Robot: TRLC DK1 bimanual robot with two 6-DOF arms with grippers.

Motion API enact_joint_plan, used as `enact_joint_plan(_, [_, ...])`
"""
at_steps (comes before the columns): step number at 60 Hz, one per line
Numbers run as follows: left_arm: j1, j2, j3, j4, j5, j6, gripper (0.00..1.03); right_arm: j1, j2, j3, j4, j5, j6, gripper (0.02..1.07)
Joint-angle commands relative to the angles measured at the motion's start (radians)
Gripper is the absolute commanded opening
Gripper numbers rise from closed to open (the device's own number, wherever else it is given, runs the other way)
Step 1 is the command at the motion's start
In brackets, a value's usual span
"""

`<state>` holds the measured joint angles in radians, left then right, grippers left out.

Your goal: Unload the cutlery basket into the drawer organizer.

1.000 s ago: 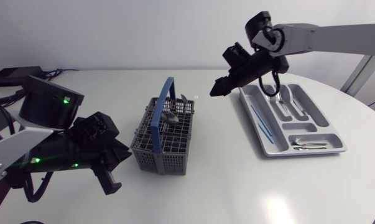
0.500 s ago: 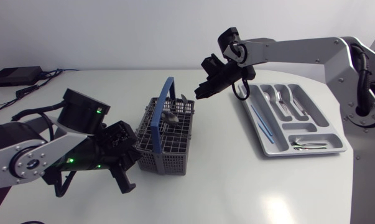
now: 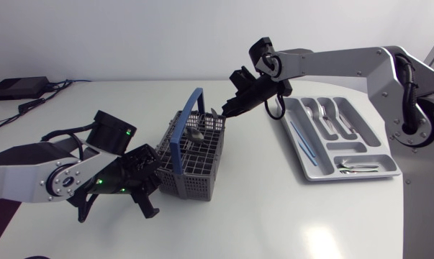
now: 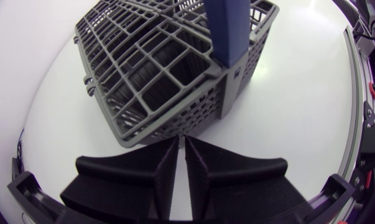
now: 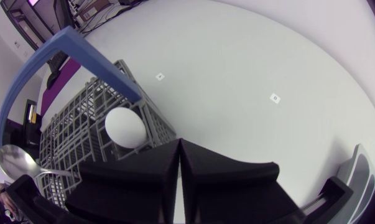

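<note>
The cutlery basket (image 3: 191, 183) stands near the middle of the table (image 3: 274, 216), its blue handle (image 3: 188, 119) upright, and it is not yet empty. From the right wrist view I count one metal spoon (image 5: 16, 160) and one white rounded piece (image 5: 125, 127), probably a spoon bowl, both at the basket's far end. The head view hints at metal there too, but I cannot tell whether more lies below. The cells nearest the left arm look bare in the left wrist view. The drawer organizer (image 3: 346, 147) lies well apart, to the right of the basket, and is already partly filled. Two slim blue sticks lie in the long slot, and roughly three metal pieces lie in the two upper slots. About two more lie crosswise in the end slot, though they are too small to count surely. I judge the job to be well past halfway, with at least two pieces left to carry over. The right tool (image 3: 229, 109) hangs just over the basket's far corner, its fingers pressed together with nothing in them. The left tool (image 3: 150, 193) sits low, just beside the basket's near wall, likewise closed and empty (image 4: 181, 168), apparently placed to help turn the basket.
</note>
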<state>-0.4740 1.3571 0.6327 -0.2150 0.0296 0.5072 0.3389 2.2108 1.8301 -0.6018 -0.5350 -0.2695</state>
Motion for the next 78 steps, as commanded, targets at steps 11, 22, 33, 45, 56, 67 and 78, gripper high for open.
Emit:
enact_joint_plan(11, [0.084, 0.027, 0.015, 0.043, -0.008, 0.063, 0.11, 0.06, -0.111, -0.16, -0.012, -0.037, -0.02, 0.08])
enact_joint_plan(22, [0.158, 0.063, 0.016, 0.083, 0.004, 0.105, 0.11, 0.094, -0.198, -0.285, 0.011, -0.037, -0.023, 0.08])
enact_joint_plan(33, [0.215, 0.111, 0.039, 0.114, 0.035, 0.134, 0.11, 0.124, -0.303, -0.428, 0.034, -0.026, -0.022, 0.08])
enact_joint_plan(45, [0.262, 0.175, 0.102, 0.126, 0.062, 0.143, 0.11, 0.134, -0.419, -0.557, 0.057, -0.003, -0.019, 0.08])
enact_joint_plan(56, [0.293, 0.139, 0.081, 0.12, 0.078, 0.163, 0.11, 0.124, -0.566, -0.686, 0.131, 0.107, -0.033, 0.08])
enact_joint_plan(67, [0.356, 0.02, 0.033, 0.071, 0.138, 0.189, 0.11, 0.109, -0.715, -0.772, 0.151, 0.122, -0.074, 0.23])
enact_joint_plan(78, [0.371, -0.098, 0.019, -0.003, 0.17, 0.192, 0.12, 0.103, -0.793, -0.801, 0.152, 0.129, -0.099, 0.38])
